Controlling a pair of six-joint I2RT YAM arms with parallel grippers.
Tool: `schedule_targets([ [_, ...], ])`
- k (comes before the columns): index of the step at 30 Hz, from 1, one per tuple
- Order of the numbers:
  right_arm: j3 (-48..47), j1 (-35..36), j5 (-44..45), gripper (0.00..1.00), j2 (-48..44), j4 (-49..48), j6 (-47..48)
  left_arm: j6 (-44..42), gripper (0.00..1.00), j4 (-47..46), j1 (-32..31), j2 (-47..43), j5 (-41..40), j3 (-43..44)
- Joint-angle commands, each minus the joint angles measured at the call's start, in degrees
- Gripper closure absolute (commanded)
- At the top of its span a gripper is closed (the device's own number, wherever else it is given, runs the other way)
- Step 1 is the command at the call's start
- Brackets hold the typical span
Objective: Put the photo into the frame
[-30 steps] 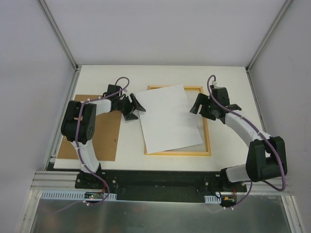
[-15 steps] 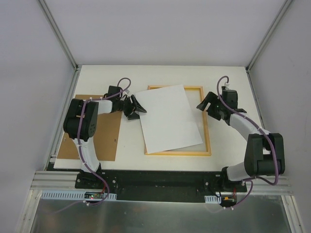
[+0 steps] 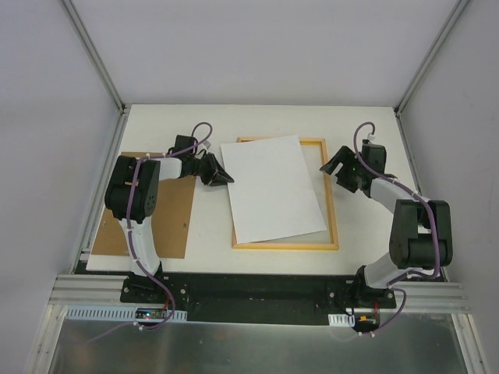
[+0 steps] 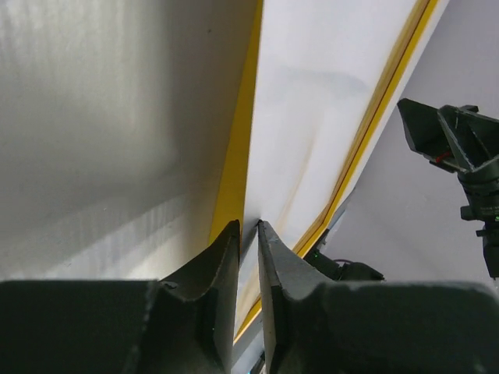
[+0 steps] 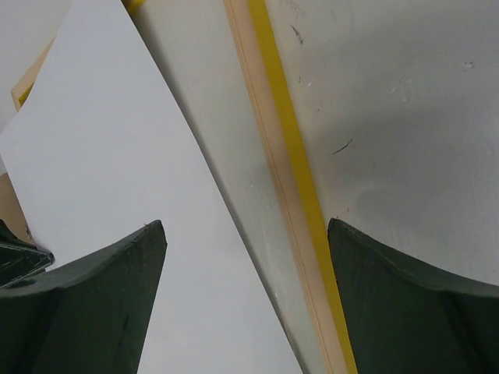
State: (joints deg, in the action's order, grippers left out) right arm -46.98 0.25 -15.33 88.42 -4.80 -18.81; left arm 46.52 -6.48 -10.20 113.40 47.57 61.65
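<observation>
The photo (image 3: 273, 187) lies white side up, skewed across the yellow frame (image 3: 332, 210), with its left corner sticking out past the frame's left rail. My left gripper (image 3: 223, 173) sits at that left edge. In the left wrist view its jaws (image 4: 248, 226) are nearly together, pinching the photo's (image 4: 312, 117) thin edge beside the yellow rail (image 4: 234, 156). My right gripper (image 3: 335, 164) is open above the frame's upper right part. The right wrist view shows its gripper (image 5: 245, 226) straddling the photo's (image 5: 101, 156) edge and the frame's rail (image 5: 284, 156), touching neither.
A plain brown backing board (image 3: 175, 222) lies flat on the white table at the left, partly under my left arm. Grey enclosure walls and metal posts (image 3: 117, 101) border the table.
My left gripper closed from wide open onto the photo's left edge. My right gripper moved right, off the photo toward the frame's right rail. The photo turned slightly.
</observation>
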Motion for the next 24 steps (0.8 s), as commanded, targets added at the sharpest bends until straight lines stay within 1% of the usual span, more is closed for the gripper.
schedule_targets([
  [1,-3.29,0.01,-2.07,0.13,2.27,-3.29,-1.49,-4.33,0.88,4.0,-0.44,0.68,3.23,4.79],
  [6,-4.87,0.01,-2.77,0.13,5.44,-3.73,-2.11,-9.07,0.95,11.83,-0.44,2.17,4.72,11.29],
  [8,-5.31,-1.13,-3.3,0.12,6.58,-4.08,-2.46,-10.57,1.0,14.73,-0.44,3.05,4.99,13.58],
  [16,-6.46,-1.13,-6.37,0.1,10.19,-6.45,-3.6,-15.67,1.0,21.24,-0.53,5.6,7.44,18.51],
  [24,-8.12,-0.52,-7.61,0.09,12.91,-6.72,-3.25,-19.71,1.0,24.32,-0.53,5.25,10.34,18.51],
])
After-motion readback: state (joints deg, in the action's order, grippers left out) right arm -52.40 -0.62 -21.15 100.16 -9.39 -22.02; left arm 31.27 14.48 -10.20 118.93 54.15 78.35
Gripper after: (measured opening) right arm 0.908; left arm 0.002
